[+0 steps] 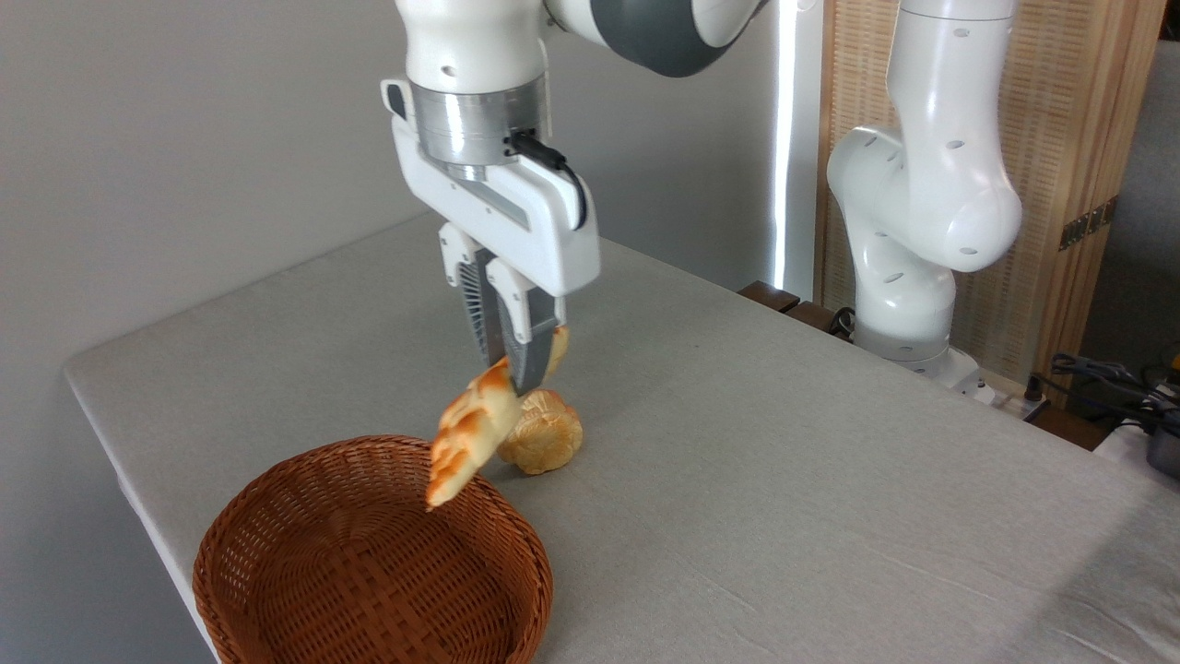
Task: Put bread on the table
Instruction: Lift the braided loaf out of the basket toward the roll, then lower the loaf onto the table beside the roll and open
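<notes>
Bread point(472, 432) aloft, pinched near its upper end between the fingers of the gripper point(524, 369). Long axis steeply tilted: upper tip poking out just behind the fingers on the right, lower tip hanging down and to the left, over the far rim of the wicker basket point(369, 563). No contact between loaf and basket or loaf and tabletop point(784, 461), judging by the clear gap beneath the lower tip. Most of the loaf's length below and left of the grip point, so off-centre, held by one end rather than by the middle.

Gripper narrow, closed onto the loaf, fingers pointing straight down from the wrist. Exact bite of the pads hidden by the near finger.

Small round bun point(542, 443) on the tabletop just behind and to the right of the hanging loaf, close beside the basket's far edge, directly under the gripper or nearly so.

Judged stage: loaf lifted out, carry in hand, placing not yet done. Decisive relation for the coming move: dangling end toward the basket, bare cloth to the right and front. Likely need: sideways travel away from the basket and clear of the bun, then descent until the low tip meets the cloth. Risk: loaf swinging or pivoting in so short a grip, or landing on the bun.
</notes>
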Action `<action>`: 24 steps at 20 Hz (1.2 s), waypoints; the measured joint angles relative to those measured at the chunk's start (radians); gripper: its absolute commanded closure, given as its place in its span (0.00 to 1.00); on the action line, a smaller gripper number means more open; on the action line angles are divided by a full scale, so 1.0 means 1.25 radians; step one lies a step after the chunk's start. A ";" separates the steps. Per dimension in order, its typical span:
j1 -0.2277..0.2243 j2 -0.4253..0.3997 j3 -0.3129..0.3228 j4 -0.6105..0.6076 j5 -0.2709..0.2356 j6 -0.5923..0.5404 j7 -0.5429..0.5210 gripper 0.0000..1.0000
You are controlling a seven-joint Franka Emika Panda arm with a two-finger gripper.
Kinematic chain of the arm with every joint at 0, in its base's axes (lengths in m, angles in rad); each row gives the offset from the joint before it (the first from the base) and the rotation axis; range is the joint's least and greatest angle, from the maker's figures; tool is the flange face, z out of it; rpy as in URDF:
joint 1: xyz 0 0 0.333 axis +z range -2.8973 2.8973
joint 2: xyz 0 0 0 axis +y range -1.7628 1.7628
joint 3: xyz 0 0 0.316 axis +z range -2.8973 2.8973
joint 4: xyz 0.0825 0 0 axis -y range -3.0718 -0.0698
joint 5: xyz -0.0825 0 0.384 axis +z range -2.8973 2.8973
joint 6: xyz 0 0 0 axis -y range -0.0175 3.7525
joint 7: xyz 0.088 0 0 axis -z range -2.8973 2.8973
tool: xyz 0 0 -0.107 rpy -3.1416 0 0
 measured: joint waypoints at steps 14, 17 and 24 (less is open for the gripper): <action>0.000 -0.084 0.004 -0.129 0.041 -0.072 0.022 0.00; -0.001 -0.083 0.004 -0.129 0.041 -0.065 0.026 0.00; -0.005 -0.082 0.002 -0.129 0.041 -0.052 0.027 0.00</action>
